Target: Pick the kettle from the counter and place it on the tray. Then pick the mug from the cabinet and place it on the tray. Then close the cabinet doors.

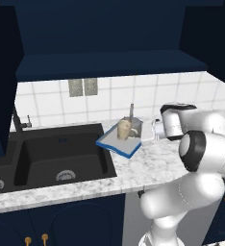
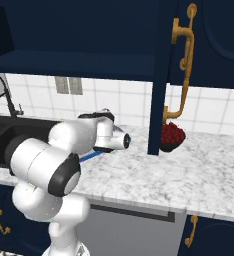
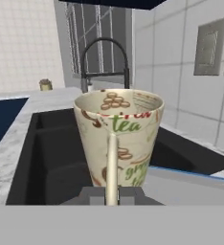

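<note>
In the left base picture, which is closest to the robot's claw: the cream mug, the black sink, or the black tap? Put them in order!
1. The cream ceramic mug, held by its handle in the claw, above the blue-rimmed tray.
2. The black double sink, left of the tray, set in the counter.
3. The thin black tap, behind the sink's far left corner.

The mug (image 1: pixel 125 129) hangs upright above the tray (image 1: pixel 118 145), close over its surface; whether they touch cannot be told. The tray lies on the counter (image 1: pixel 153 166) at the sink's (image 1: pixel 56 156) back right corner, one corner reaching over the basin edge. The kettle (image 1: pixel 135 124) sits at the tray's far end, its thin handle upright. The arm (image 1: pixel 196 144) reaches in from the right toward the mug, its hand in view beside it. Above, the cabinet (image 1: pixel 105 48) stands open.
</note>
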